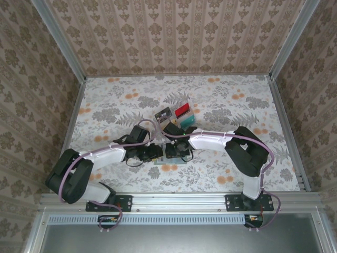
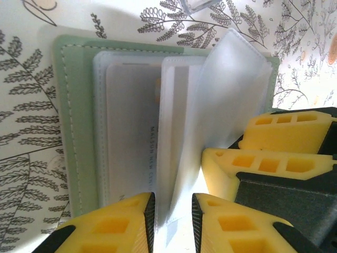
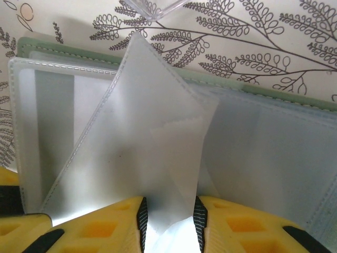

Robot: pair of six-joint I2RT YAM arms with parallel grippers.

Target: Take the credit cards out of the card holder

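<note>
Card holder (image 2: 73, 132) spread open and flat on floral table (image 1: 105, 105), inside up, long axis across right wrist view. Right gripper (image 3: 168, 224) opening around one translucent leaf (image 3: 158, 132), tented above the holder. Left gripper (image 2: 174, 221) set narrow astride the holder's sleeve edges; grip impossible to confirm. Pale card (image 2: 131, 137) sleeved inside, long axis parallel to sleeve spine. Black card (image 1: 163, 114), red card (image 1: 182, 109) and teal card (image 1: 188, 122) just beyond the holder.
</note>
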